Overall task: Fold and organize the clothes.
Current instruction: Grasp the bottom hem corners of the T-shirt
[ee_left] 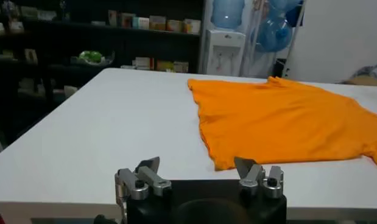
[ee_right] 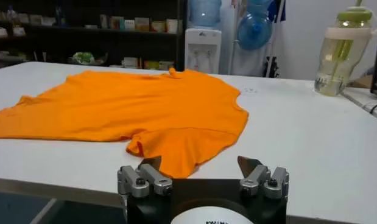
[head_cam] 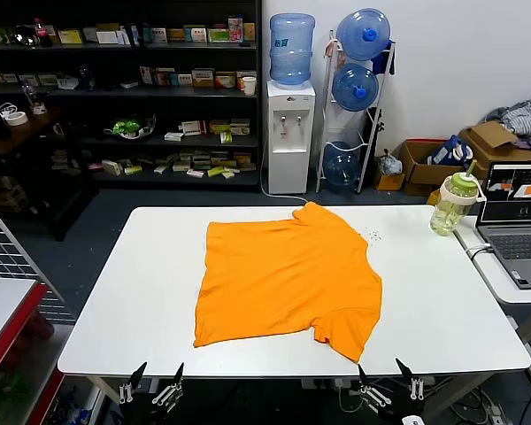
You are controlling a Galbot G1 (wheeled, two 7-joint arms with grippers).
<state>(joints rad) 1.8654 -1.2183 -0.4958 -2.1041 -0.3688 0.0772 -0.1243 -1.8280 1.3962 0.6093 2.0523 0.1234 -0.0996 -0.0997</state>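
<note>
The orange T-shirt [head_cam: 283, 274] lies flat in the middle of the white table [head_cam: 142, 292], plain side up, with no lettering showing. One sleeve points to the near right corner and another bit sticks out at the far edge. My left gripper [head_cam: 153, 383] is open and empty below the table's near edge at the left; in its wrist view [ee_left: 197, 167] the shirt's corner [ee_left: 228, 161] lies just beyond it. My right gripper [head_cam: 387, 381] is open and empty below the near edge at the right; in its wrist view [ee_right: 200, 164] the sleeve [ee_right: 176, 158] lies just ahead.
A green-capped drink bottle [head_cam: 453, 204] stands at the table's far right corner. A laptop [head_cam: 518, 221] sits on a side table to the right. A water dispenser [head_cam: 288, 133], spare bottles and dark shelves stand behind. A red-edged rack [head_cam: 9, 310] is at the left.
</note>
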